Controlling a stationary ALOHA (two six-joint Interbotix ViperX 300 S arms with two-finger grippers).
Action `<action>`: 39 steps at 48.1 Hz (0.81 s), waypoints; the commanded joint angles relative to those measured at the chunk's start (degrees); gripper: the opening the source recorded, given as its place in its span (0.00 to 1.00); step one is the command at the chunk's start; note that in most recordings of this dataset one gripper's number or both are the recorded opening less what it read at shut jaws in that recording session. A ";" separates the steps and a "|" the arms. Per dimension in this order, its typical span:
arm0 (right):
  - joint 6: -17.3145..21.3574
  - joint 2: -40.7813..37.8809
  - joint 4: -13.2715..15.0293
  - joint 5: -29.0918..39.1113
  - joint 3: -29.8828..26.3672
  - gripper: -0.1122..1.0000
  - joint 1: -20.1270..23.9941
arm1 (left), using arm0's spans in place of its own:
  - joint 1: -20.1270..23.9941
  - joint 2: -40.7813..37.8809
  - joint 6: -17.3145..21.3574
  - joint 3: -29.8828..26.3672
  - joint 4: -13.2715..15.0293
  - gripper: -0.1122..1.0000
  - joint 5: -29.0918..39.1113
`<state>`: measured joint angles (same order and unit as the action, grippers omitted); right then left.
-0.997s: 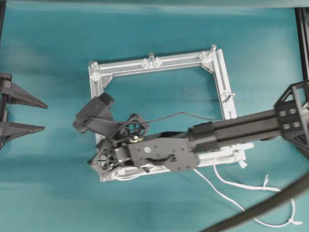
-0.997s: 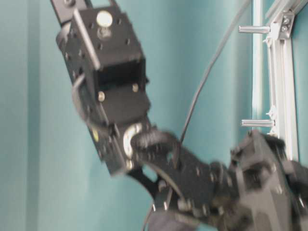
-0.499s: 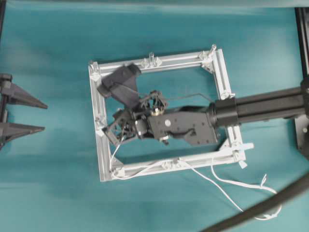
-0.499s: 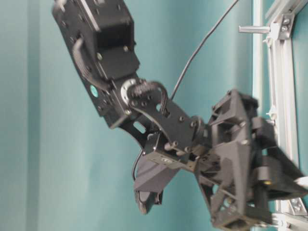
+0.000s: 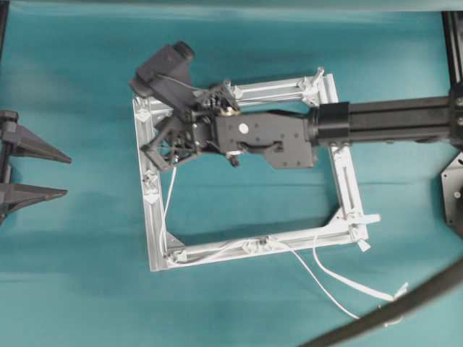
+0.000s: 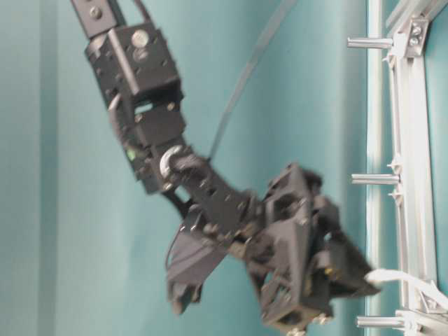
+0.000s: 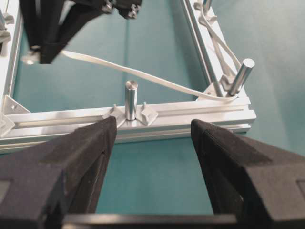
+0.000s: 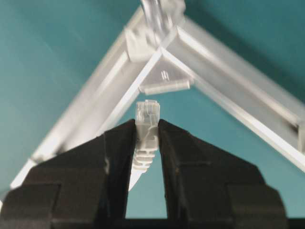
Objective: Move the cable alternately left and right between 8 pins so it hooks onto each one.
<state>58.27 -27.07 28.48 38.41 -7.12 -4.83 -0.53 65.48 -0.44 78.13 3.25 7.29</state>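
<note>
Cable (image 5: 168, 210) routing is looking like it's only partway done, so you're still early-to-mid on this one. Going left to right in the overhead view: your left claw (image 5: 29, 168) is sitting off at the left edge, well apart from the frame (image 5: 340, 173), jaws spread wide and holding nothing. Next, the white cord is running up the left side of the frame from the bottom-left corner pin (image 7: 240, 76), where it's bending around the post, and it's passing inside the middle left pin (image 7: 130, 99) rather than touching it, as far as the left wrist view shows. At the top-left corner your right claw (image 8: 145, 143) is pinching the clear plug (image 8: 147, 114) end of the cable between partly closed jaws, pointing at that corner. Further right, the cord is trailing along the bottom bar and spilling loose onto the tabletop (image 5: 87, 303) past the bottom-right. I'm guessing most of the eight pins are still waiting, especially the top and right ones.
</note>
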 commanded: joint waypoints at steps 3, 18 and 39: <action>-4.13 -1.67 -1.93 0.00 -6.06 0.27 -0.18 | -0.09 -0.35 0.18 -0.88 -0.26 0.69 -0.26; -12.48 -8.17 -5.89 2.64 -16.17 0.27 -0.18 | 0.00 -0.35 0.09 -0.97 -0.26 0.69 -0.26; -18.98 -12.48 -10.11 3.25 -22.85 0.27 -0.35 | -0.09 -0.44 0.09 -0.97 -0.26 0.69 -0.26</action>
<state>41.13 -40.52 19.25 41.92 -27.51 -5.19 -0.53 65.48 -0.53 78.13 3.25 7.38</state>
